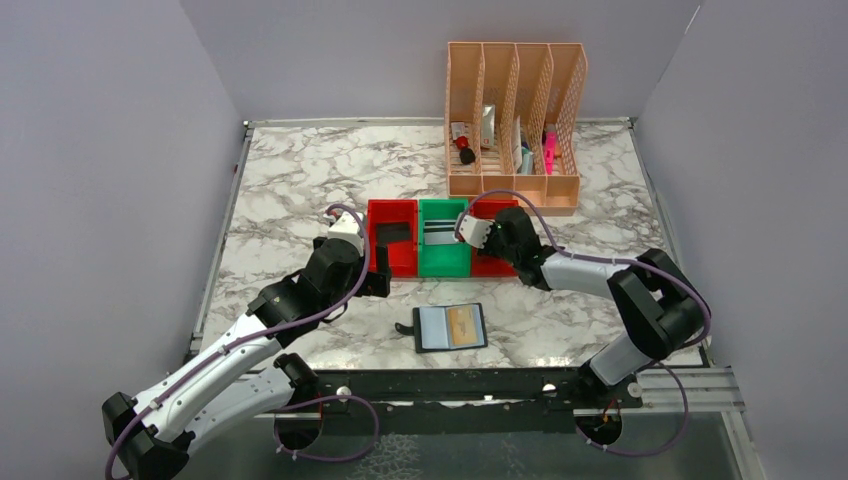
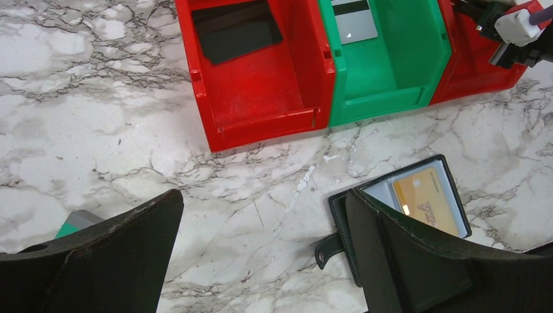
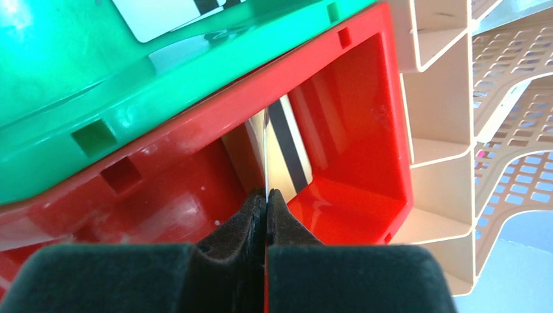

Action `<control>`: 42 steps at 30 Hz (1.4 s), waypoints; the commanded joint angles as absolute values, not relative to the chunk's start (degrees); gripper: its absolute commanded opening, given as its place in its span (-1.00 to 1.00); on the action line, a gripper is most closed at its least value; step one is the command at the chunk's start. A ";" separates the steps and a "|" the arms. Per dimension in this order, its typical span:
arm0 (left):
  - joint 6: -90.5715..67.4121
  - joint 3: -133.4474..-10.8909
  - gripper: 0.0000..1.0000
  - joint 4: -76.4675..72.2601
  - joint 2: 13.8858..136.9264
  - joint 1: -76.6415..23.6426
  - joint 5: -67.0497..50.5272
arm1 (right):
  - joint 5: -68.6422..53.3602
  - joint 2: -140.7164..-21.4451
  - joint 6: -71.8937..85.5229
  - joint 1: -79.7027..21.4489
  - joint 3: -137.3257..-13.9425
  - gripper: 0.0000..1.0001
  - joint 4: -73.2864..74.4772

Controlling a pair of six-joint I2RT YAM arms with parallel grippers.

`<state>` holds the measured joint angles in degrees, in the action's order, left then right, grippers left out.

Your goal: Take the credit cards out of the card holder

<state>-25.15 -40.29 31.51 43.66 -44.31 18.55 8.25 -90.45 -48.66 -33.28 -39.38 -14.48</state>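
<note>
The black card holder (image 1: 452, 327) lies open on the marble table near the front edge, strap tab to the left, with a gold card (image 1: 462, 322) in its blue-grey inside. In the left wrist view the card holder (image 2: 450, 173) and the gold card (image 2: 427, 202) show partly behind my right finger. My left gripper (image 1: 380, 272) (image 2: 261, 261) is open and empty, above the table in front of the left red bin (image 1: 392, 262). My right gripper (image 1: 466, 228) (image 3: 266, 195) is shut on a card with a black stripe (image 3: 287, 147), held edge-on inside the right red bin (image 3: 352, 85).
Three bins stand in a row: the left red bin (image 2: 261, 98) holds a black card (image 2: 236, 29), the green bin (image 1: 443, 262) (image 2: 385, 78) holds a white striped card (image 2: 354, 18). A peach file organiser (image 1: 515, 120) stands behind them. Grey walls close the sides.
</note>
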 commanded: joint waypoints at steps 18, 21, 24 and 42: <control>-24.09 -40.52 0.98 31.48 44.13 -44.21 17.41 | 2.31 -95.78 -55.28 -33.24 -41.51 -0.71 -15.96; -24.01 -40.61 0.98 31.47 44.38 -44.21 17.23 | 1.60 -95.87 -55.11 -33.18 -41.89 -0.53 -14.51; -23.99 -40.63 0.98 31.53 44.61 -44.21 17.15 | -0.59 -94.78 -53.55 -33.22 -42.77 -0.34 -11.47; -23.79 -40.61 0.98 31.52 45.66 -44.21 16.70 | 1.95 -84.64 -40.38 -33.22 -42.41 -0.24 -15.91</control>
